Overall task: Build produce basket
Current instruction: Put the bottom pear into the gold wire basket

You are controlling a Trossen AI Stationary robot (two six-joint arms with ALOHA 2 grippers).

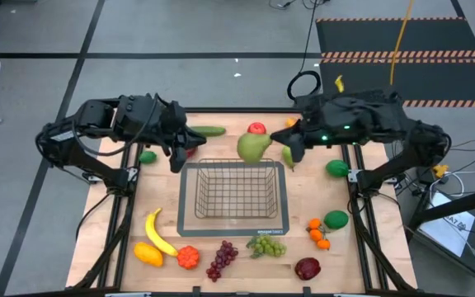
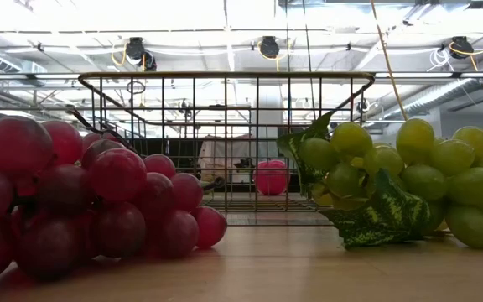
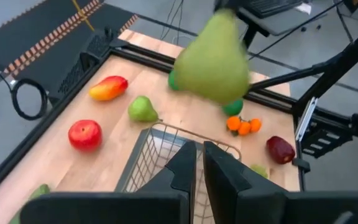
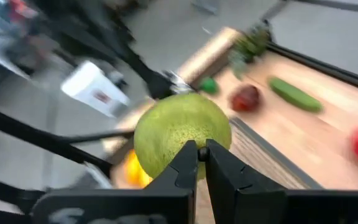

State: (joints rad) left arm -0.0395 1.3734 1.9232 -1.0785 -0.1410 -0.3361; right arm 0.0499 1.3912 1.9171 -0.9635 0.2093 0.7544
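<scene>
Both arms are matt black, built of chunky rounded housings joined by slimmer tubular links. The left arm (image 1: 97, 124) carries black cabling looped along its links; the right arm (image 1: 369, 115) shows a small green light on its upper housing. Each hand ends in two flat, dark, wedge-shaped fingers (image 3: 185, 168) with squared tips.

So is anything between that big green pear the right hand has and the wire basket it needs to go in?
Nothing visible blocks it. The large green plastic pear hangs from the right hand just beyond the far rim of the empty brass-coloured wire-mesh basket. The left hand sits shut beside the basket's far left corner.
</scene>
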